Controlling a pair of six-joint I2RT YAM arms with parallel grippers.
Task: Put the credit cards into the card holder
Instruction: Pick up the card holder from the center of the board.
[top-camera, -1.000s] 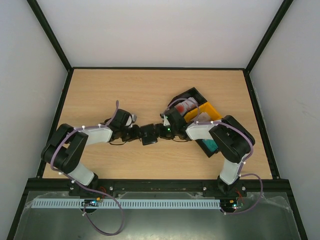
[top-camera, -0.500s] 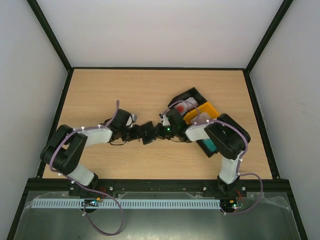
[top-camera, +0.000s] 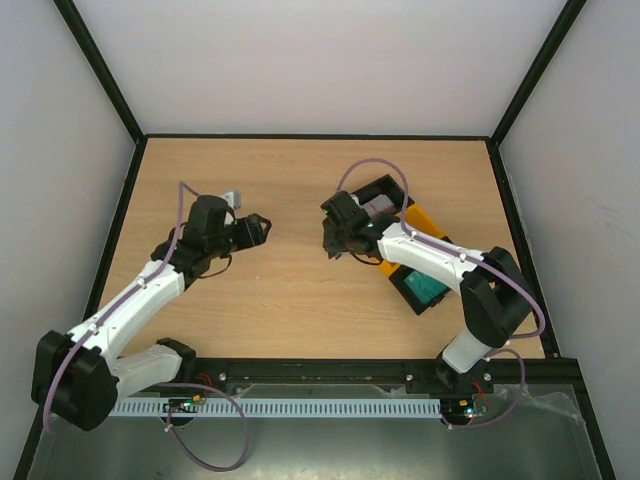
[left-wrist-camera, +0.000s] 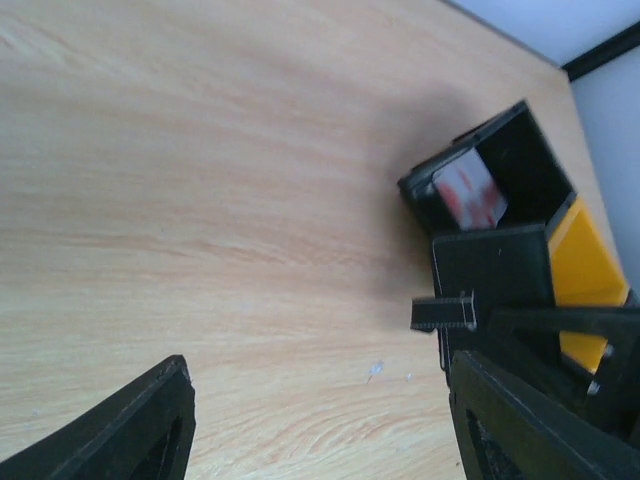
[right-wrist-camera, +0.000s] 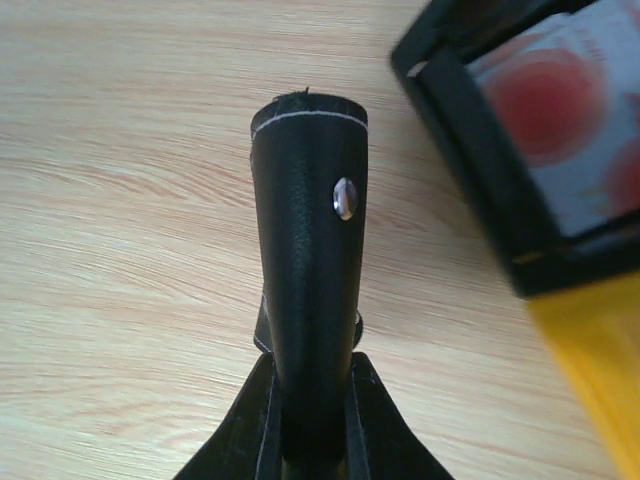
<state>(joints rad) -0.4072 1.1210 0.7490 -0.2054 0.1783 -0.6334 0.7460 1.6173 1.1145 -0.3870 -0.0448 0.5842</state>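
The black card holder (right-wrist-camera: 308, 250), folded with a metal snap facing up, stands on edge between the fingers of my right gripper (right-wrist-camera: 312, 400), which is shut on it just left of the bins. From the left wrist view the card holder (left-wrist-camera: 492, 268) shows its clasp tab sticking out to the left. My left gripper (left-wrist-camera: 315, 400) is open with only bare wood between its fingers, and my left gripper (top-camera: 257, 228) hangs well left of the holder. A red-and-white credit card (right-wrist-camera: 565, 120) lies in the black bin. A teal card (top-camera: 425, 288) lies in the nearest bin.
The joined bins stand right of centre: a black bin (top-camera: 392, 190), a yellow bin (top-camera: 420, 222) and a black one nearest me. The black bin's wall (right-wrist-camera: 470, 150) is close to the held holder's right side. Black frame rails border the table.
My left gripper opened, let go of the card holder and drew back to the left. My right gripper shut on the holder and carried it right and back, toward the bins.
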